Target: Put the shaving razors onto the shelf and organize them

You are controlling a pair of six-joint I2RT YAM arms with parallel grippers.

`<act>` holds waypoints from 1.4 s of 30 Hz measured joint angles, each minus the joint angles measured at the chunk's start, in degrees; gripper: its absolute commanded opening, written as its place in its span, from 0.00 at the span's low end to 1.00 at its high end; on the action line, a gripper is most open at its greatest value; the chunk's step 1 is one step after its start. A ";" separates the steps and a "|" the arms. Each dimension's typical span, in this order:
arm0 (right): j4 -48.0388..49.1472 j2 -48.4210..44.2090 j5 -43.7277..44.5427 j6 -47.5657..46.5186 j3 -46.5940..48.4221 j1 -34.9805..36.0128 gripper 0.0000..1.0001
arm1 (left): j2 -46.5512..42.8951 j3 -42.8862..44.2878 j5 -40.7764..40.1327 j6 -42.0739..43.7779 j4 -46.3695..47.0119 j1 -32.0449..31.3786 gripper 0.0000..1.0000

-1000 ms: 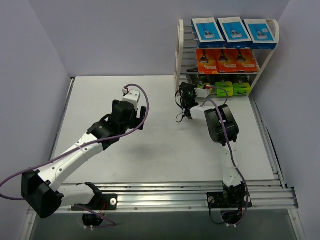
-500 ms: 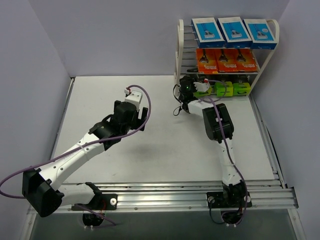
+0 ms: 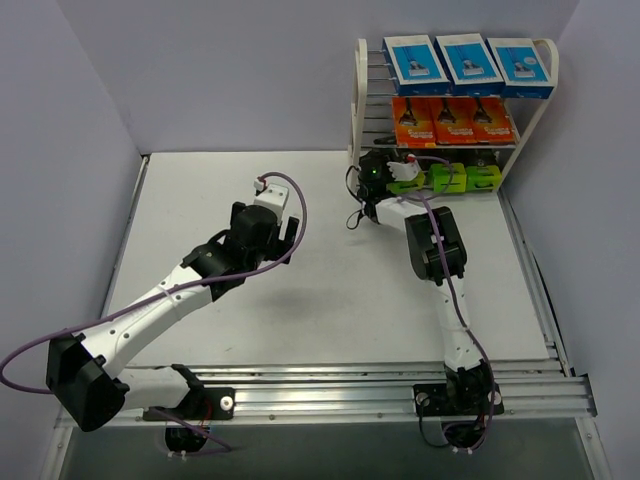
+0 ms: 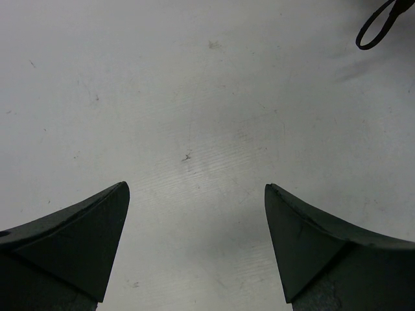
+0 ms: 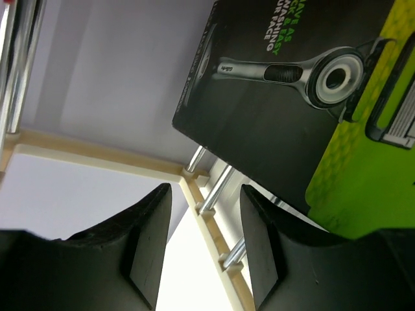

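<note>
Shaving razors [image 3: 452, 120] sat on the shelf [image 3: 356, 100] in three rows: blue top, orange middle, black-and-green lowest. Leftmost black pack [image 5: 279, 97] stood upright on the rods [image 5: 217, 184] just beyond the right gripper [image 5: 204, 194], whose fingers [image 5: 146, 240] stood parted with nothing between. Left gripper [image 4: 196, 186] hung over the table [image 4: 194, 78], fingers [image 4: 71, 246] wide apart, empty.

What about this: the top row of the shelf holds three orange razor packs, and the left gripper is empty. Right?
Not quite. The top external view shows the top row of the shelf holds three blue-and-white razor packs; the orange packs sit one row lower. The left gripper is empty.
</note>
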 measured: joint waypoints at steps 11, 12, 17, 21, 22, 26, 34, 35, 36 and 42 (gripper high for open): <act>0.61 0.33 -0.44 -1.29 -1.05 -2.25 0.43 | 0.61 0.09 -0.46 0.20 -0.15 -0.55 0.94; 0.81 0.33 -0.57 -1.42 -1.07 -2.36 0.43 | 0.68 0.09 -0.46 0.20 -0.15 -0.55 0.94; 1.46 0.39 -1.33 -2.43 -1.07 -2.58 0.45 | 1.29 0.11 -0.50 0.20 -0.17 -0.57 0.94; 2.47 0.59 -1.95 -2.86 -1.07 -2.69 0.48 | 1.66 0.13 -0.55 0.20 -0.20 -0.57 0.94; 2.69 0.61 -2.08 -3.10 -1.07 -2.71 0.48 | 1.73 0.15 -0.59 0.20 -0.20 -0.57 0.94; 3.50 0.70 -2.38 -4.09 -1.07 -2.71 0.54 | 2.10 0.20 -0.70 0.20 -0.22 -0.57 0.94; 5.09 1.66 -2.49 -6.97 -0.66 -2.69 0.63 | 2.62 0.31 -1.18 0.22 -0.26 -0.57 0.94; 5.18 1.70 -2.49 -7.23 -0.66 -2.69 0.63 | 2.73 0.37 -1.27 0.22 -0.26 -0.57 0.94; 5.33 1.79 -2.49 -7.48 -0.66 -2.69 0.63 | 2.86 0.42 -1.29 0.22 -0.26 -0.57 0.94; 7.80 2.36 -3.37 -10.71 -0.81 -2.69 0.65 | 3.41 0.42 -1.31 0.24 -0.33 -0.57 0.94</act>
